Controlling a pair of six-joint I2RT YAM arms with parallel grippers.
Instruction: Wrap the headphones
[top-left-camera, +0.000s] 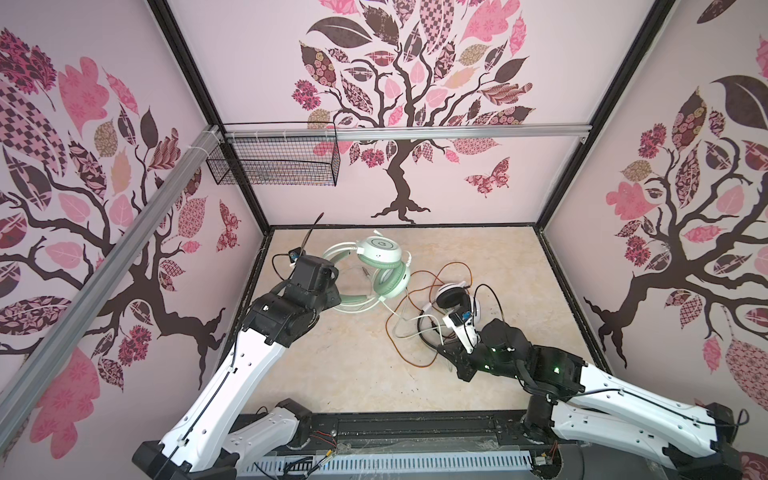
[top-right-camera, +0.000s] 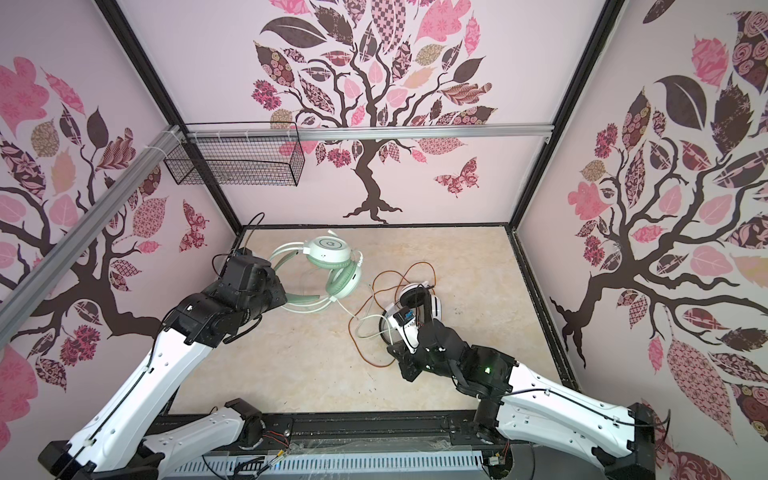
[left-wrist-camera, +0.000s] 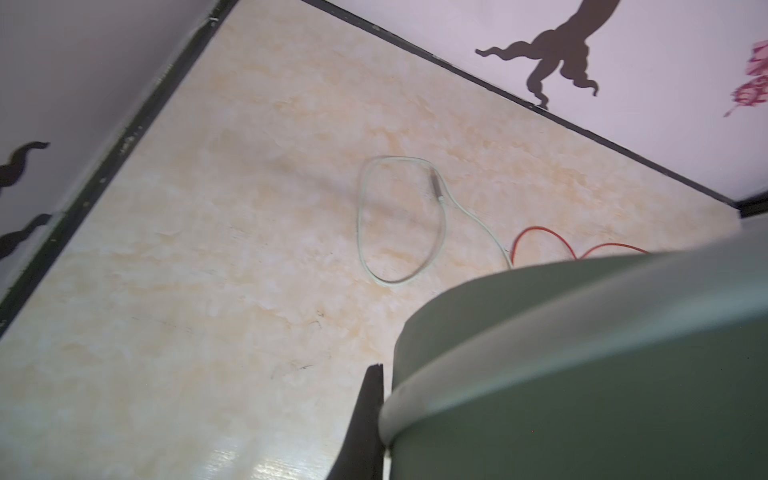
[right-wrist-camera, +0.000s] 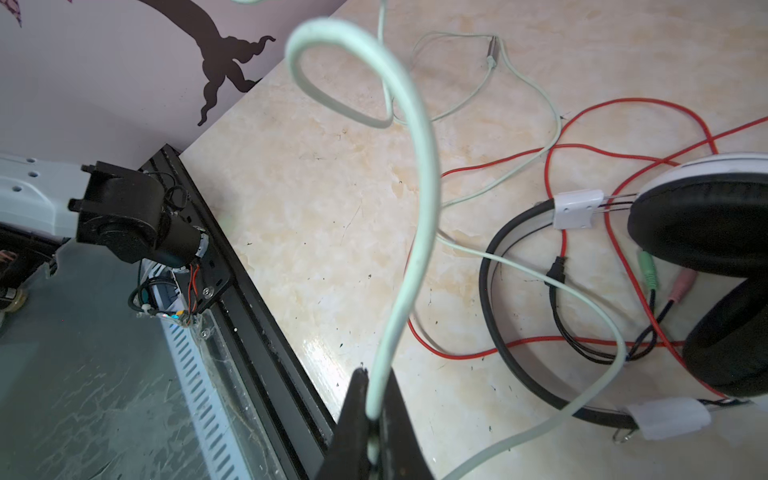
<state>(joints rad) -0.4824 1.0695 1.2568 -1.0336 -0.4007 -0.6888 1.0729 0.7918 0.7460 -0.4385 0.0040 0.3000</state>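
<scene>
Well, on the left of both top views, the left gripper (top-left-camera: 328, 286) is squeezed shut on the padded band of the mint-green headset (top-left-camera: 380, 249). That headset hangs above the table (top-left-camera: 332, 374) near the back, just right of the gripper. Its pale green cable (right-wrist-camera: 428, 187) runs toward the middle and crosses the orange-red cable (right-wrist-camera: 636, 99), which lies in loose loops. Right of the middle sits the white and black headset (top-left-camera: 451, 295), in the middle of those loops. Just below it in the picture, the right gripper (right-wrist-camera: 372, 415) pinches the pale green cable tight between its two fingers. The cable curls up from there in a big loop.
</scene>
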